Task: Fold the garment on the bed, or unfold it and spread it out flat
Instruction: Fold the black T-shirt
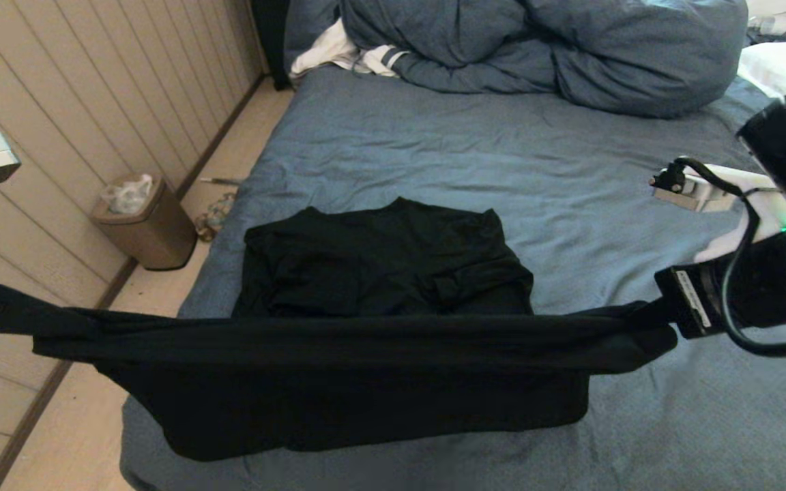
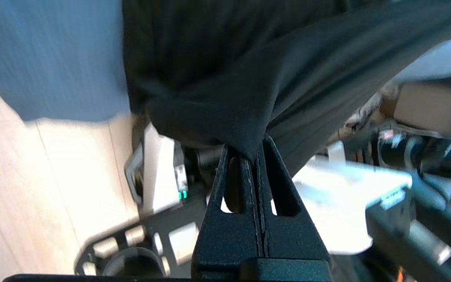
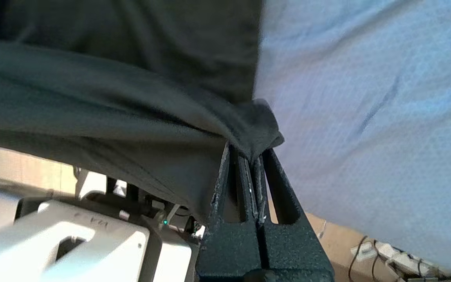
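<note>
- Right now the black short-sleeved cotton T-shirt [image 1: 366, 341] hangs stretched as a taut band between the two arms above the near edge of the large bed with its wrinkled slate-blue sheet [image 1: 434, 150]; its far half lies on the sheet and its near half sags in a loose pouch below the band.
- Left gripper [image 2: 255, 154], out past the bed's left edge over the pale wooden floor, is pinched tight on a bunched corner of the shirt.
- Right gripper [image 3: 255, 158], over the sheet at the right, is likewise clamped on the opposite corner, the cloth puckered at its tips.
- Handling, as a judgement: the fabric looks light, thin and limp, with no stiffness of its own; it drapes wherever it is not pulled, so only tension keeps the edge straight. It seems neither slippery nor fragile, though a small pinch could slide off under a hard tug.
- Best holds appear to be the two outer corners of one edge, as gripped now, kept level and well apart.
- Beyond, a bunched blue duvet [image 1: 543, 48] is heaped at the far end.
</note>
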Available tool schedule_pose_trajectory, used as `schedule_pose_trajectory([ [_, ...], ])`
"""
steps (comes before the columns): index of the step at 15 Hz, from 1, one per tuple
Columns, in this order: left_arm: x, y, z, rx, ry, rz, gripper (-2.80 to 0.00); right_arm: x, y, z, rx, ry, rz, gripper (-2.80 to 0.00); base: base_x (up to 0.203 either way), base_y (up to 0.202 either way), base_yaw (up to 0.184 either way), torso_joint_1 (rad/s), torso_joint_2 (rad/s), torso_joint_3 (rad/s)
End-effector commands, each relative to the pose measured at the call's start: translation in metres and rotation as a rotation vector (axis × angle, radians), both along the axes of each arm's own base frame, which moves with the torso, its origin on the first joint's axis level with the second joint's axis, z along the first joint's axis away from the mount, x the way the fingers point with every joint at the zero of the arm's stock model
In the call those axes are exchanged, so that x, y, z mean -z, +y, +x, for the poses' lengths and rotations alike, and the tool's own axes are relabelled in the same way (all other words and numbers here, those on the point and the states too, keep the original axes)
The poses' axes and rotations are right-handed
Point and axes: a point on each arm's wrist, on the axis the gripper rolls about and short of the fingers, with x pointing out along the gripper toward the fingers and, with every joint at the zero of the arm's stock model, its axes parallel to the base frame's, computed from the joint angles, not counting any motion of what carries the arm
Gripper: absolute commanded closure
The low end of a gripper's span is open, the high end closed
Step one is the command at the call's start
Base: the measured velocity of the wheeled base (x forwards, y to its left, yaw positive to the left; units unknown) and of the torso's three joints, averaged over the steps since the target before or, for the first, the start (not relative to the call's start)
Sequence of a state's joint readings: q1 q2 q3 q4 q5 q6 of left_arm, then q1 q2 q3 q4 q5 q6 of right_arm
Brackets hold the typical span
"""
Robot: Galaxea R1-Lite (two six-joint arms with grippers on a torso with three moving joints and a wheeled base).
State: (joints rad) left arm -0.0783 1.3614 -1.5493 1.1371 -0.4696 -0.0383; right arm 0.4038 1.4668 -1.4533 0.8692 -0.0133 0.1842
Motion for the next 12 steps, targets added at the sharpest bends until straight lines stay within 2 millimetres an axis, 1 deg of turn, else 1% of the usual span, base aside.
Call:
schedule_pose_trajectory([
  [1, 0.001, -0.001, 0.038, -0.009, 0.028, -0.002, 0.0, 0.007, 0.004, 0.033, 0.035, 0.03, -0.01, 0.0, 0.0, 0.0, 0.0, 0.0, 0.0, 0.0],
  [2, 0.002, -0.002, 0.06, -0.015, 0.027, -0.005, 0.0, 0.011, 0.007, 0.055, 0.052, 0.035, -0.011, 0.0, 0.0, 0.0, 0.0, 0.0, 0.0, 0.0],
  [4, 0.012, -0.004, 0.102, -0.031, 0.039, -0.015, 0.0, 0.018, 0.013, 0.092, 0.071, 0.019, -0.002, 0.0, 0.0, 0.0, 0.0, 0.0, 0.0, 0.0],
  [5, 0.011, -0.004, 0.114, -0.038, 0.017, -0.023, 0.0, 0.017, 0.013, 0.102, 0.078, -0.006, 0.008, 0.0, 0.0, 0.0, 0.0, 0.0, 0.0, 0.0],
  [6, 0.012, -0.003, 0.12, -0.045, 0.006, -0.027, 0.0, 0.017, 0.013, 0.105, 0.079, -0.011, 0.01, 0.0, 0.0, 0.0, 0.0, 0.0, 0.0, 0.0],
  [7, 0.022, -0.002, 0.134, -0.051, 0.019, -0.027, 0.0, 0.02, 0.017, 0.114, 0.078, -0.007, 0.008, 0.0, 0.0, 0.0, 0.0, 0.0, 0.0, 0.0],
  [8, 0.035, -0.001, 0.153, -0.06, 0.033, -0.027, 0.0, 0.029, 0.022, 0.131, 0.078, 0.007, 0.003, 0.0, 0.0, 0.0, 0.0, 0.0, 0.0, 0.0],
  [9, 0.04, 0.001, 0.164, -0.067, 0.018, -0.029, 0.0, 0.031, 0.025, 0.141, 0.078, 0.0, 0.005, 0.0, 0.0, 0.0, 0.0, 0.0, 0.0, 0.0],
  [10, 0.044, 0.002, 0.171, -0.07, 0.007, -0.029, 0.0, 0.033, 0.028, 0.148, 0.079, -0.004, 0.006, 0.0, 0.0, 0.0, 0.0, 0.0, 0.0, 0.0],
  [11, 0.053, 0.002, 0.184, -0.072, 0.004, -0.028, 0.0, 0.037, 0.031, 0.158, 0.079, -0.007, 0.007, 0.0, 0.0, 0.0, 0.0, 0.0, 0.0, 0.0],
  [12, 0.055, 0.002, 0.188, -0.074, -0.009, -0.028, 0.0, 0.038, 0.032, 0.161, 0.079, -0.01, 0.008, 0.0, 0.0, 0.0, 0.0, 0.0, 0.0, 0.0],
])
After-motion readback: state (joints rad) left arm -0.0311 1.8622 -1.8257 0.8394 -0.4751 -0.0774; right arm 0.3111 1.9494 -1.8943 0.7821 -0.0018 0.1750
